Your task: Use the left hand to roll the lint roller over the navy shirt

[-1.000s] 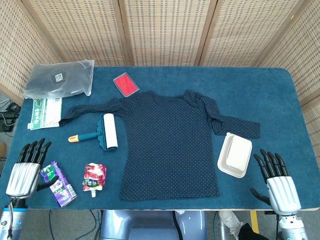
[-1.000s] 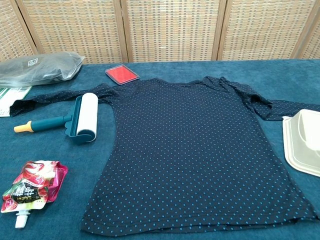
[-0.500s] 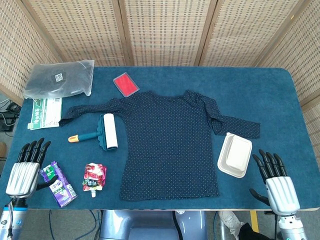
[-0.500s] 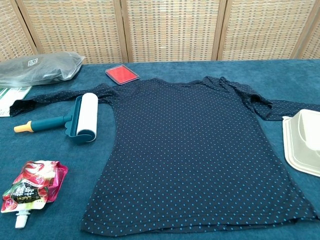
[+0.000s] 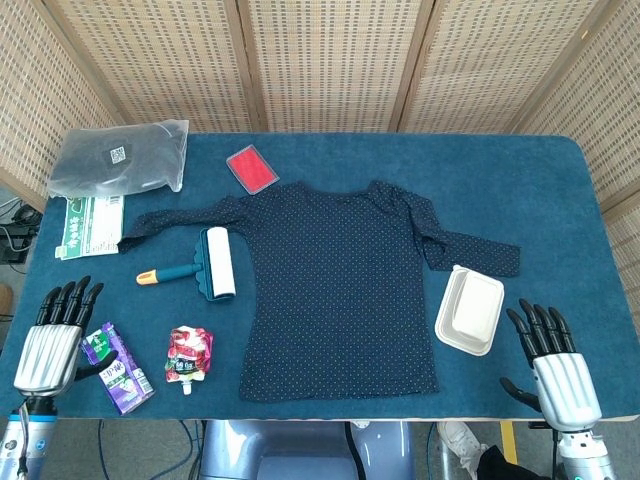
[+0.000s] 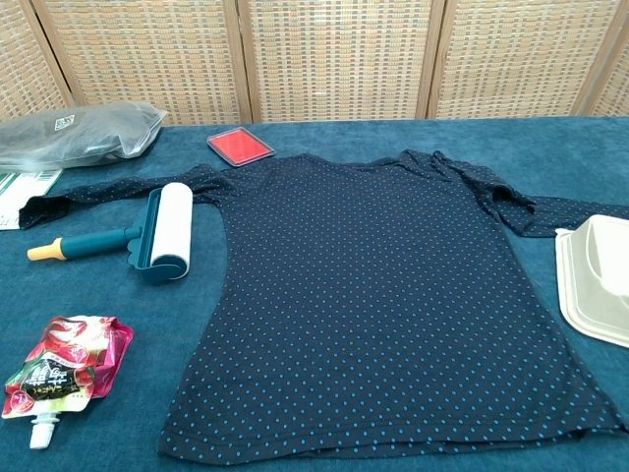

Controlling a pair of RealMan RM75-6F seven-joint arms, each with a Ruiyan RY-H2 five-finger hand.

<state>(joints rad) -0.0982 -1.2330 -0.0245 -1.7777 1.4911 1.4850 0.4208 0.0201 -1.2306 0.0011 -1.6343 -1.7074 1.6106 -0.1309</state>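
The lint roller [image 5: 207, 266] is laid just left of the navy shirt [image 5: 340, 287], touching its sleeve, untouched by either hand. The left hand [image 5: 52, 334] is held empty, fingers apart, well left of the shirt; the right hand [image 5: 556, 367] likewise, beyond a white container [image 5: 469, 310].

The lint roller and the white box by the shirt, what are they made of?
The lint roller looks like hard teal plastic with a smooth orange tip; its white drum is probably sticky paper. The white box seems to be foam or thin plastic: matte, with soft rounded corners. Its hinged lid is shut.
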